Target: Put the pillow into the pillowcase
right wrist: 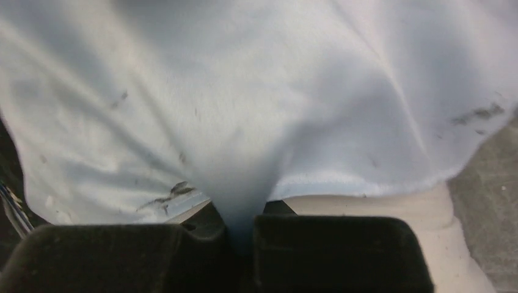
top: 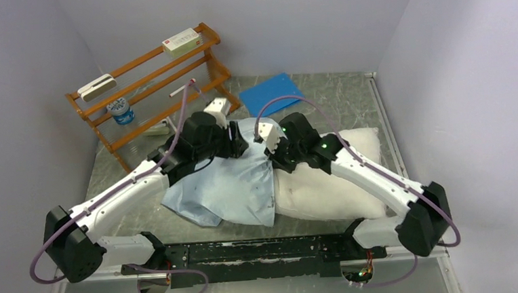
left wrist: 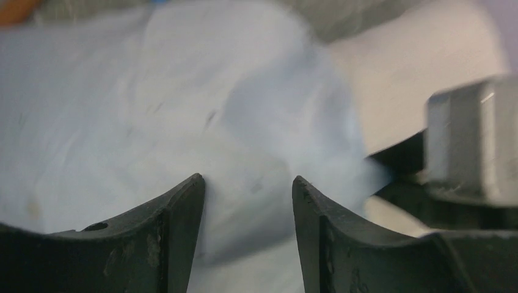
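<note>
We're mid-stuffing: pillowcase (top: 225, 186) covers the left end of the pillow (top: 341, 196), centre frame. The right claw (right wrist: 244, 223) pinches its hem; the left claw (left wrist: 247, 186) moves, jaws apart, above the cloth. Next, we reckon: drag the hem rightward.

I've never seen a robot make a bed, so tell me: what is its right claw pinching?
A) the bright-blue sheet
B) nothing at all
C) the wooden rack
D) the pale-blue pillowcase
D: in its own wrist view the right claw is shut, with a fold of the pillowcase squeezed between its fingers.
</note>
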`<control>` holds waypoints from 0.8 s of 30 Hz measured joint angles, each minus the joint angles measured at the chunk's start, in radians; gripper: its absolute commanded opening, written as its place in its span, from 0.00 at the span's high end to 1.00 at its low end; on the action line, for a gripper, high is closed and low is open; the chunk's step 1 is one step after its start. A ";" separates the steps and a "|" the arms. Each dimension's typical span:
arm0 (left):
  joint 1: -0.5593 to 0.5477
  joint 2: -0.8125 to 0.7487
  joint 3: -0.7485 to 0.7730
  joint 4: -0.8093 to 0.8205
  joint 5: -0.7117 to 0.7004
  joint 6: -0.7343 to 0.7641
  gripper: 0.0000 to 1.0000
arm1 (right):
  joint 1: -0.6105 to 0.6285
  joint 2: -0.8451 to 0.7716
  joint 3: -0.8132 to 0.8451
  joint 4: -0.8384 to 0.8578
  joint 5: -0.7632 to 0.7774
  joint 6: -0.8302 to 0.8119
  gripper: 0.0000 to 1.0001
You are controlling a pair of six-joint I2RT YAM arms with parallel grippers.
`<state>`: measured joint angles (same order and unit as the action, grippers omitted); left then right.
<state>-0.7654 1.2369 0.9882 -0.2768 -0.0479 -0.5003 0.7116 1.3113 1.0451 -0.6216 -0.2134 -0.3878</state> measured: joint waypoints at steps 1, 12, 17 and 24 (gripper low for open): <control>0.000 0.007 0.043 -0.004 0.002 0.003 0.40 | 0.000 -0.029 -0.010 0.026 0.000 0.025 1.00; 0.000 -0.036 0.438 0.020 0.107 0.037 0.36 | -0.011 -0.335 -0.155 0.264 0.135 0.311 1.00; 0.000 -0.090 0.476 0.027 0.181 0.022 0.35 | -0.010 -0.347 -0.123 0.287 0.200 0.431 1.00; 0.000 -0.138 0.492 0.023 0.262 0.005 0.35 | -0.010 -0.348 -0.112 0.309 0.301 0.565 1.00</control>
<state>-0.7658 1.0988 1.4807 -0.2543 0.2138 -0.4957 0.7013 0.9634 0.9333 -0.3130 0.0879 0.1776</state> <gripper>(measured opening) 0.650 0.044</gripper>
